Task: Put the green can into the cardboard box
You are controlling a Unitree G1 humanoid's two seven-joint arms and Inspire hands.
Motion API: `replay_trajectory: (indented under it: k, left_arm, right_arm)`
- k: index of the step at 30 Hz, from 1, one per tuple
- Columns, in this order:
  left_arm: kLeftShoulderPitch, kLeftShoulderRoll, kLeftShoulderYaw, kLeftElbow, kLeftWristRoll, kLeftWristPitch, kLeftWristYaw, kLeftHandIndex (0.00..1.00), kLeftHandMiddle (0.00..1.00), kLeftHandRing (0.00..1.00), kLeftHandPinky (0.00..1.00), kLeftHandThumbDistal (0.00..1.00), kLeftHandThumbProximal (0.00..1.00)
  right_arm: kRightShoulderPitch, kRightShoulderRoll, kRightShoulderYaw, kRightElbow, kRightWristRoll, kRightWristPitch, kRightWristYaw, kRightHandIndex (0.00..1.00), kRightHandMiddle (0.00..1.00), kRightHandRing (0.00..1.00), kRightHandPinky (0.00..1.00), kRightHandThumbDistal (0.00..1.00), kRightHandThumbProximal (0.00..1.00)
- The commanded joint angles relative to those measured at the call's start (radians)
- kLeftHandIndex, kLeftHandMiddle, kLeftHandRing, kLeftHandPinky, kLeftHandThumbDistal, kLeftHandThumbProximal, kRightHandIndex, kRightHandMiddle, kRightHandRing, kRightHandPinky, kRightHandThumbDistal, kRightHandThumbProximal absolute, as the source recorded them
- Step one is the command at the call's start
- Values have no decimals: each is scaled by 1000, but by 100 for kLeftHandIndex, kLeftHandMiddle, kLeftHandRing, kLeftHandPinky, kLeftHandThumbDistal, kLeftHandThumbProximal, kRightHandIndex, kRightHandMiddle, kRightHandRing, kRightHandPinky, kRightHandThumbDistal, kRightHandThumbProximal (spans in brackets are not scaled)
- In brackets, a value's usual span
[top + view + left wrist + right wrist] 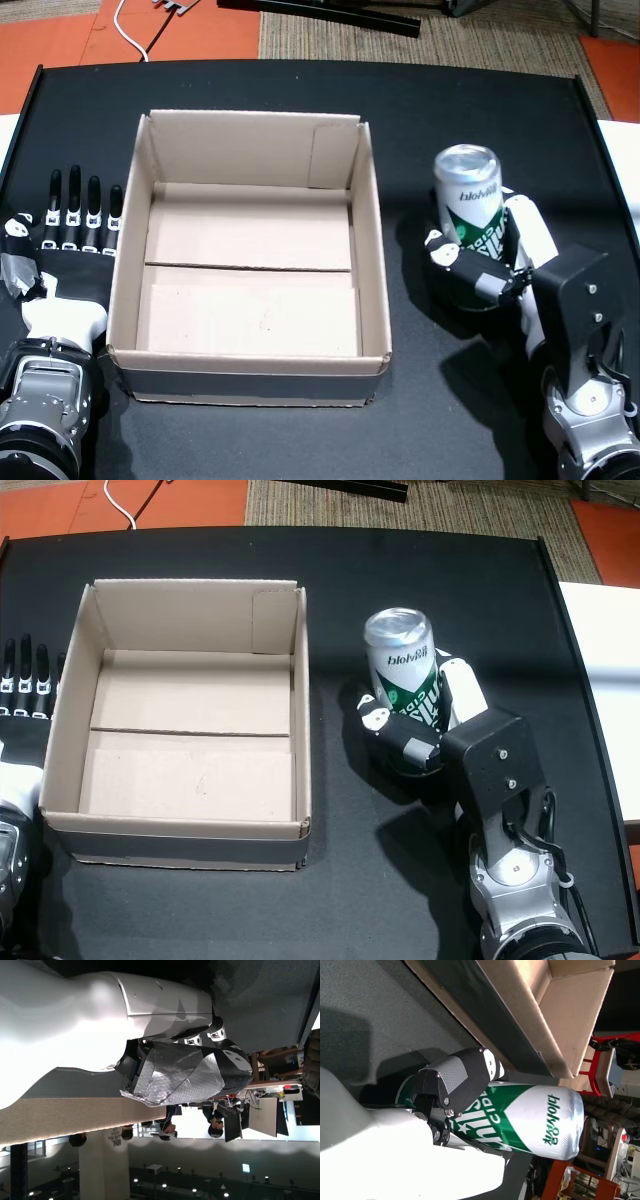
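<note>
The green and white can (pixel 472 205) (pixel 404 670) (pixel 530 1115) stands upright on the black table, right of the cardboard box (pixel 250 262) (pixel 180 720). My right hand (pixel 505 265) (pixel 425 730) is wrapped around the can's lower half, thumb across the front, shut on it. In the right wrist view the thumb (pixel 457 1080) presses on the can's side, with the box wall (pixel 545 1015) just beyond. The box is open-topped and empty. My left hand (pixel 70 225) (pixel 22 685) hovers just left of the box, fingers straight and apart. The left wrist view shows the hand's taped thumb (pixel 185 1070) and the room beyond.
The black table (pixel 300 100) has a raised rim at the back. Beyond it lie orange and striped floor mats and a white cable (pixel 130 30). A white surface (pixel 600 680) borders the table on the right.
</note>
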Motion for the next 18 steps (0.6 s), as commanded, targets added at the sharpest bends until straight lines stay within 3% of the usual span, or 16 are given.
replay_trajectory:
  k: [1, 10, 14, 18]
  left_arm:
    - [29, 1, -4, 19, 5, -2, 34, 46, 49, 61, 78, 0, 85]
    - [31, -1, -9, 19, 10, -7, 20, 44, 47, 60, 76, 0, 85]
    - [32, -5, -11, 20, 13, -12, 14, 44, 45, 58, 72, 0, 82]
    - [26, -11, -18, 21, 17, -18, 35, 48, 49, 61, 75, 0, 86]
  right_arm:
    - [21, -16, 5, 9, -10, -6, -10, 29, 41, 48, 57, 1, 0]
    - [-5, -34, -7, 1, -3, -10, 2, 24, 36, 43, 54, 5, 0]
    - [-57, -68, 7, -43, -35, -126, -74, 24, 36, 42, 53, 1, 0]
    - [-140, -107, 18, -114, -90, -301, -206, 22, 31, 37, 50, 0, 0]
